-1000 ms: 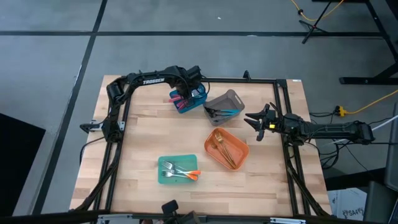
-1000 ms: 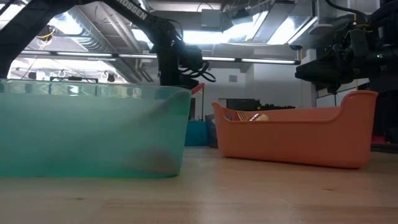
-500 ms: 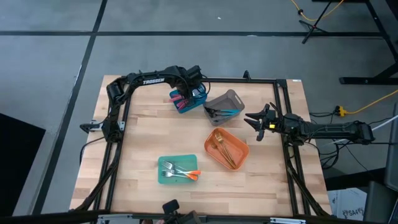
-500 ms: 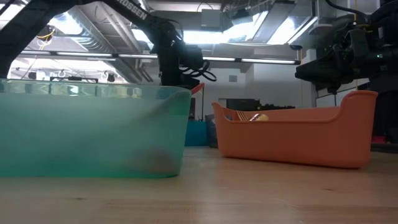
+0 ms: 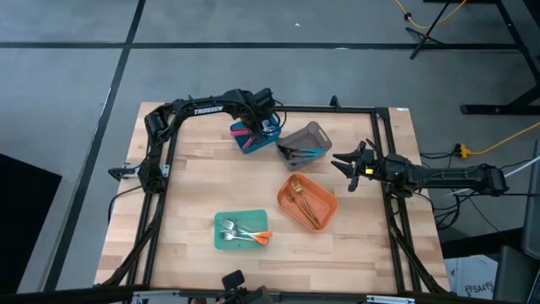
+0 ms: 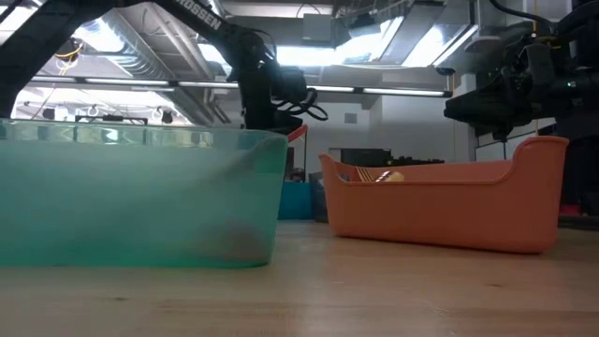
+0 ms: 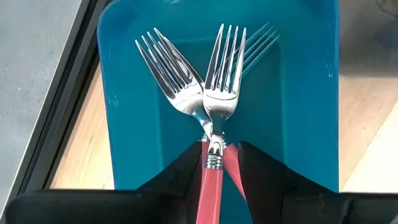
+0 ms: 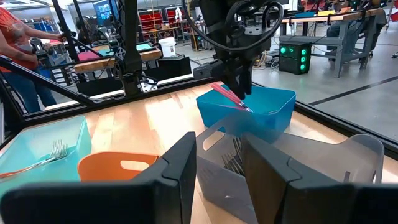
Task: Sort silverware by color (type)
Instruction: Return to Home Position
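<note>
Pink forks (image 7: pixel 220 99) in blue bin (image 7: pixel 298 124); L jaws straddle handles, pointing down.

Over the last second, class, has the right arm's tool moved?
No. The right tool is in the same spot as before, just off the orange bin's upper right corner and inside the table's right rail.

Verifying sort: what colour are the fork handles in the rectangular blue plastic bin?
Pink-red handles, best seen in the left wrist view.

I am slim and matte black, my left arm (image 5: pixel 208 110) lettered TROSSEN in white. Black cables (image 8: pixel 202 30) loop at its wrist; my fingers (image 8: pixel 171 177) are dark wedges.
</note>
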